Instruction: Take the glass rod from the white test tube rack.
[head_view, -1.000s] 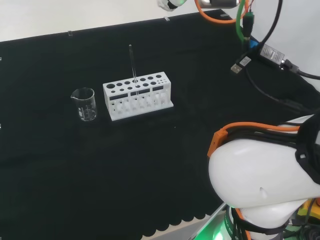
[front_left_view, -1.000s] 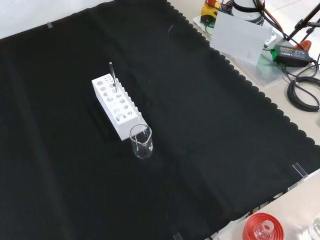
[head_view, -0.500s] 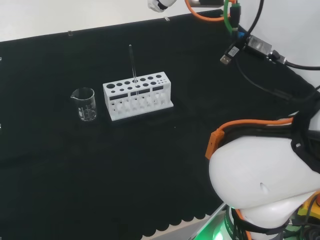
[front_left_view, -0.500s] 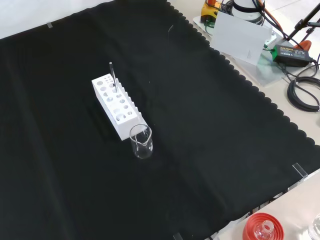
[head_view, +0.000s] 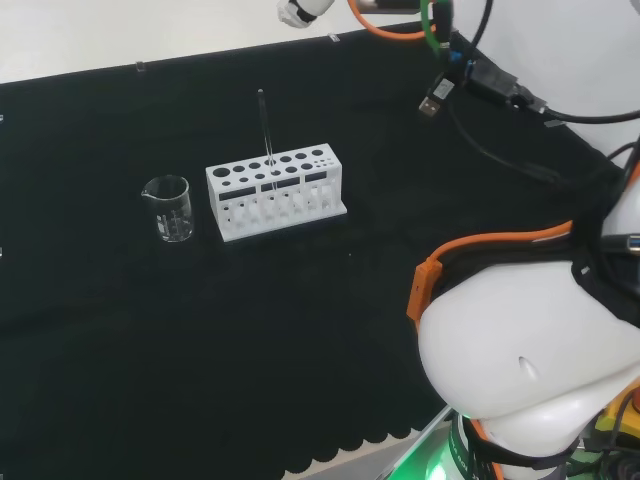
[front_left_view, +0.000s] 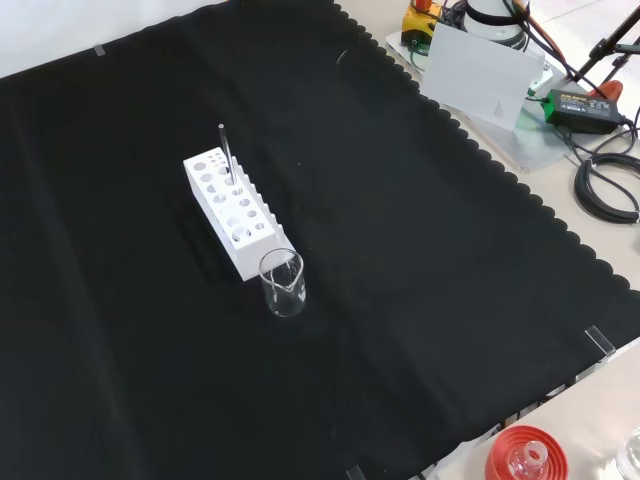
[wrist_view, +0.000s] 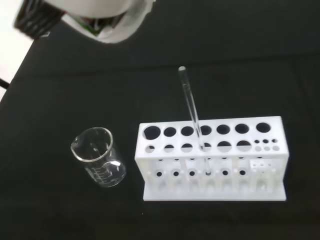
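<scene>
One black cloth (front_left_view: 420, 260) with a scalloped edge covers the bench and carries everything in play. In the head view the arm's big white links (head_view: 520, 370), wrapped in orange and black cables, bulk up at the right.

Next in size is the white plastic test tube rack (head_view: 276, 192), a long block with rows of round holes on top, standing on the cloth well to the left of those links in the head view. In the front view the rack (front_left_view: 231, 211) runs at a slant, its length reaching away from the camera.

Just beside one end of the rack stands a small clear glass beaker (head_view: 168, 207) with a pouring lip, apart from it and upright; the front view puts the beaker (front_left_view: 282, 283) at the rack's nearer end.

The thin clear glass rod (head_view: 265, 132) stands in a hole near the middle of the rack, leaning a little, with most of its length rising above the holes. The wrist view looks down on the rod (wrist_view: 191, 111) and rack (wrist_view: 212, 157) from well above.

A small white part of the hand (head_view: 300, 11) shows at the head view's top edge, well apart from the rod; whether its fingers are straight or curled cannot be told.
</scene>
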